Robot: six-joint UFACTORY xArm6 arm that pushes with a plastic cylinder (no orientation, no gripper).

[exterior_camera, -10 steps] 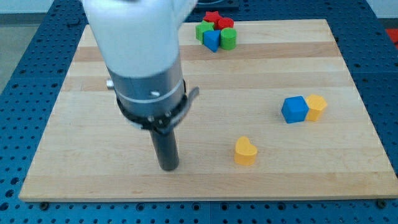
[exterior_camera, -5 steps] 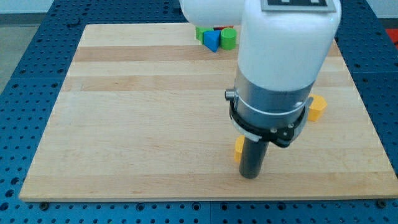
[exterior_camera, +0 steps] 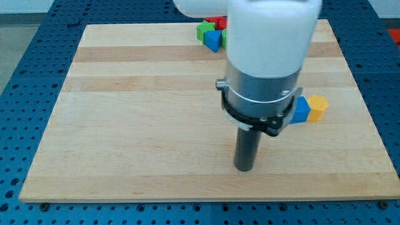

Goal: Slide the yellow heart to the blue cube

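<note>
Yellow heart: not visible; I judge it sits hidden behind the rod or the arm's wide body, so I cannot tell where it lies relative to the rod.
One green block [exterior_camera: 204,29]: at the view's top, left end of a tight cluster; shape unclear.
One red block [exterior_camera: 217,22]: just behind the green one, mostly cut off by the arm.
Blue block [exterior_camera: 214,41]: front of that cluster, touching the green one, fully in view.
My tip [exterior_camera: 245,169]: on the board [exterior_camera: 125,125] near the view's bottom edge, below and left of the blue cube, well apart from it.
Pincer: none fitted, only the bare rod, so nothing is grasped.
Blue cube [exterior_camera: 302,109]: at the view's right, half hidden by the arm.
Yellow block [exterior_camera: 318,107]: touching the blue cube's right side; shape unclear.
Risk, heart: an off-centre push could make it spin or slip past the rod.
Risk, cube: too strong a push could shunt the blue cube and its yellow neighbour toward the right edge.
Risk, view: the arm blocks sight of the contact, so drift would go unseen.
Count: two green, two red, two blue, one yellow showing; the heart unseen.
</note>
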